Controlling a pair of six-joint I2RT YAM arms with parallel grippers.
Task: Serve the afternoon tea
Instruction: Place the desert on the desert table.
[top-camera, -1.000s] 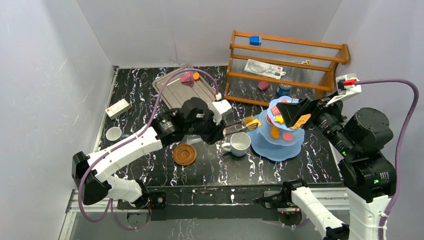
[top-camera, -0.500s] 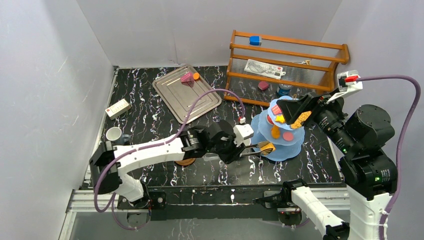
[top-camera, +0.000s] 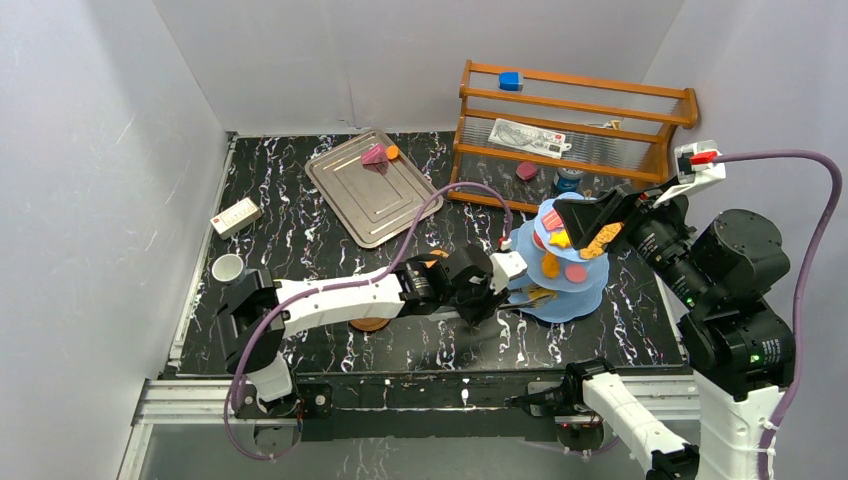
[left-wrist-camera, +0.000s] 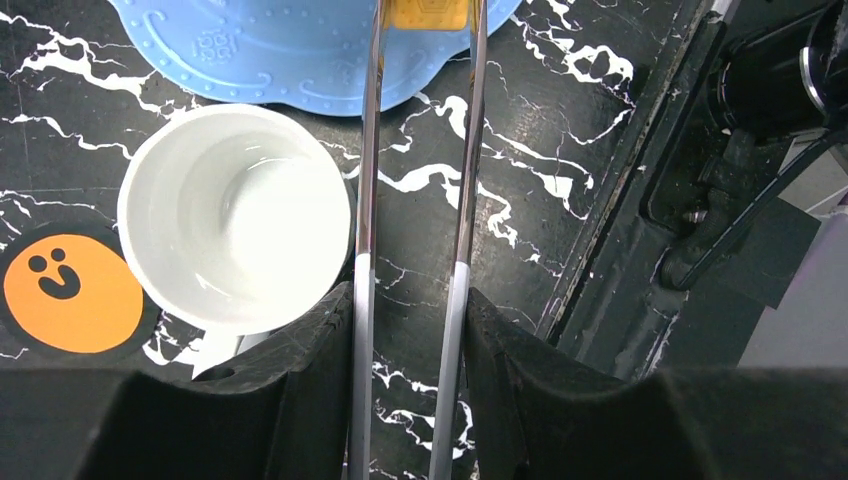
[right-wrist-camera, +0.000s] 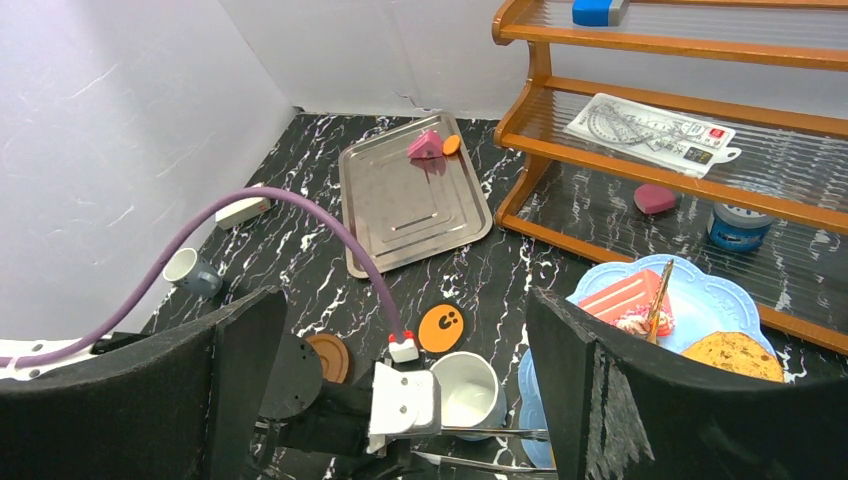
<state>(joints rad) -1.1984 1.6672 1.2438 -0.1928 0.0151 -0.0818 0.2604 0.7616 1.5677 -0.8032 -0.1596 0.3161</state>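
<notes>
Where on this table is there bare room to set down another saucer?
Bare marble lies between the silver tray and the small mug at the left edge, and near-right of the blue stand. Just left of the stand is crowded: white mug, brown saucer, left arm with tongs.

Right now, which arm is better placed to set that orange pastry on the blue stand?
Left arm: its jaws clamp the tongs, whose tips pinch the orange pastry over the blue stand. Right arm: jaws hang open, empty.
</notes>
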